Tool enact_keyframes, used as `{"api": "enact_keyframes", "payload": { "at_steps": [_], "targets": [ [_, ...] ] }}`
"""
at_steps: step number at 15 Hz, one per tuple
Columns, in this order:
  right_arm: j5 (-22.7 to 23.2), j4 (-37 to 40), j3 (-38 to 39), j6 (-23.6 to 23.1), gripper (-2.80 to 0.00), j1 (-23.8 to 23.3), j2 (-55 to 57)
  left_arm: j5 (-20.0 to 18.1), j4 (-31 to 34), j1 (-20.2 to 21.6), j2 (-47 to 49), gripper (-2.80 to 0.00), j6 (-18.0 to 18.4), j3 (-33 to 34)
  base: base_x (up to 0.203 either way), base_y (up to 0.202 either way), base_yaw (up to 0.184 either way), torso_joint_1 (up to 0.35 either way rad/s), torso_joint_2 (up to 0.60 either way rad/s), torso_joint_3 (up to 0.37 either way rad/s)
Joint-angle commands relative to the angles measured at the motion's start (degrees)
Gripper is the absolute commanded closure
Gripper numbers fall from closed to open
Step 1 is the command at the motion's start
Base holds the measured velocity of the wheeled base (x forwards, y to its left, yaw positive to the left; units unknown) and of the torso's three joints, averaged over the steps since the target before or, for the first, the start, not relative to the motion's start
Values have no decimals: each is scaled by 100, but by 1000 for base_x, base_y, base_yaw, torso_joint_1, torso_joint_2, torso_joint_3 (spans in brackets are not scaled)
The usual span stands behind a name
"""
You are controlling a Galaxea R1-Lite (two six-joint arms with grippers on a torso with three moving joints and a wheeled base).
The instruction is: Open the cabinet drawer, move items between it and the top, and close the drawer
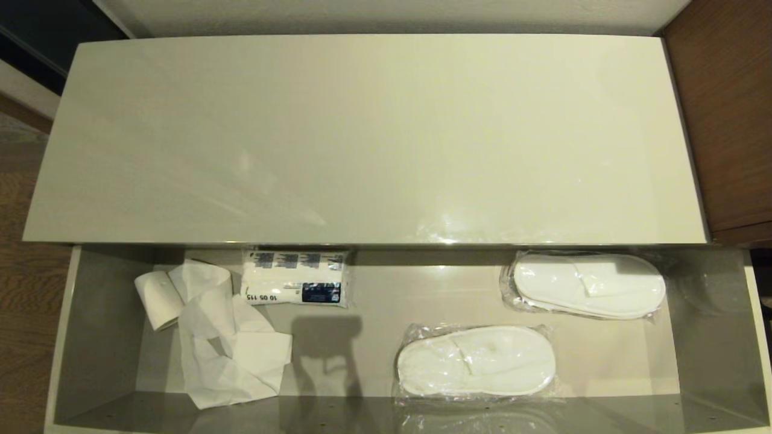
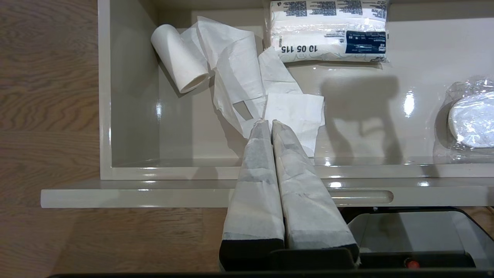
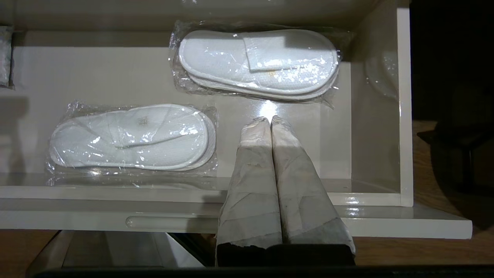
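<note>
Below the bare top (image 1: 374,138), the drawer (image 1: 102,337) stands pulled open. Inside, a paper roll (image 1: 158,299) with its loose tail lies at the left, a printed pack (image 1: 295,278) beside it, and two wrapped slipper pairs (image 1: 476,360) (image 1: 588,284) at the right. Both grippers, left (image 2: 266,122) and right (image 3: 265,119), hang over the drawer's near edge, fingers pressed together and empty.

Left gripper (image 2: 268,122) and right gripper (image 3: 269,120): two long tapering fingers each, wrapped in wrinkled grey-white tape, on black bases; a small red dot beside the left base
</note>
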Motion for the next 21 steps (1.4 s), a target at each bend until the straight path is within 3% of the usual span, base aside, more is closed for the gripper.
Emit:
{"api": "enact_keyframes", "payload": {
  "at_steps": [1, 8, 21],
  "targets": [
    [-6, 11, 9, 19, 0, 0, 4, 4, -3, 2, 16, 0, 1, -6, 0, 0, 0, 0, 0, 0],
    [-33, 18, 9, 55, 0, 0, 4, -5, -3, 2, 16, 0, -78, 2, 0, 0, 0, -16, 7, -14],
    [-41, 11, 9, 142, 0, 9, 4, -5, -12, 2, 16, 0, -140, 2, 0, 0, 0, -337, 34, -302]
  ]
}}
